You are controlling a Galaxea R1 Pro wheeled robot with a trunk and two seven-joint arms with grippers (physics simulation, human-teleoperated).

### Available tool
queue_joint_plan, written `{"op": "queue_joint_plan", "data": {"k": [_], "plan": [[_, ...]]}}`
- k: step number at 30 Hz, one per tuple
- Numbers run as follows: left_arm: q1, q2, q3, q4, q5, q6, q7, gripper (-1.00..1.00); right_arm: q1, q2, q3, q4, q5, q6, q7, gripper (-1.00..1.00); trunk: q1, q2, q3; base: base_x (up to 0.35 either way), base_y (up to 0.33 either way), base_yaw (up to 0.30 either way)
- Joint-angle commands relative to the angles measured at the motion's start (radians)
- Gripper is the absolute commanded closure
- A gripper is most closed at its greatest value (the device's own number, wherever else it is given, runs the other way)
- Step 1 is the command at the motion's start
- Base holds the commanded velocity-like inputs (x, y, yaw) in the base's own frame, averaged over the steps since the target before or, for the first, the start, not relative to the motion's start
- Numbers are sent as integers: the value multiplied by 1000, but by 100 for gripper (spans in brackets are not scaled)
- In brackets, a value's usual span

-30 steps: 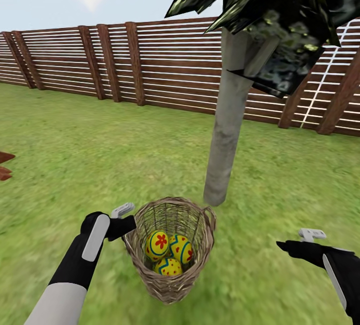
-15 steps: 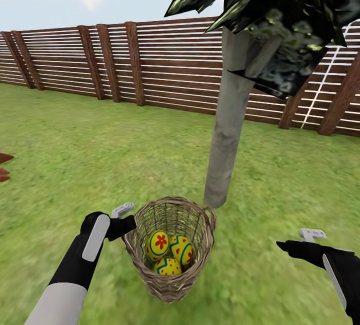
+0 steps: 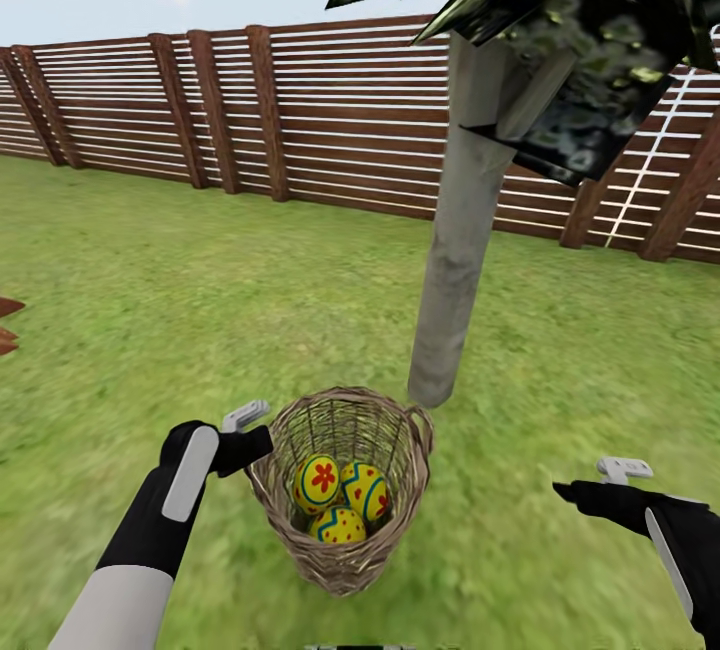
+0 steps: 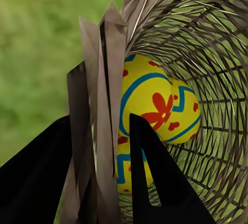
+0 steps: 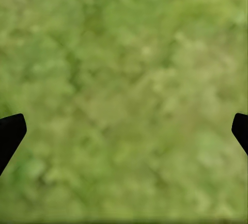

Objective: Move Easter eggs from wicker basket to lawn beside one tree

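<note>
The left fingers (image 4: 150, 177) are pinched on the basket (image 3: 345, 475) rim, one outside the weave and one inside, so the left gripper (image 4: 98, 177) carries the basket instead of lifting eggs singly. The basket hangs tilted, just short of the tree (image 3: 455, 260), whose trunk foot is right behind it. All three eggs (image 3: 342, 500) lie bunched at the bottom, none yet out. Carrying them here likely means each will need only a short move to the lawn (image 3: 200, 310). The right gripper (image 5: 124, 131) hangs well apart over bare grass, fingers spread wide and empty, probably free to pick.
</note>
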Motion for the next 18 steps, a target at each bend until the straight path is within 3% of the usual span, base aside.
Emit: {"op": "queue_joint_plan", "data": {"k": [1,8,16,17,18], "plan": [[0,-1,2,23,7,4,9,100,-1,0,-2,-1,4,4,7,-100,0,-1,-5,0,0,0],[0,-1,2,24,7,3,8,100,-1,0,-2,-1,4,4,7,-100,3,-2,-24,0,0,0],[0,0,1,-10,7,3,9,100,-1,0,-2,-1,6,4,7,-100,3,-2,-24,0,0,0],[0,-1,0,-25,7,3,8,-100,0,0,-2,-1,6,4,7,-100,3,-2,-24,0,0,0],[0,-1,1,-28,7,3,8,-100,-1,0,-2,-1,6,4,7,-100,3,-2,-24,0,0,0]]}}
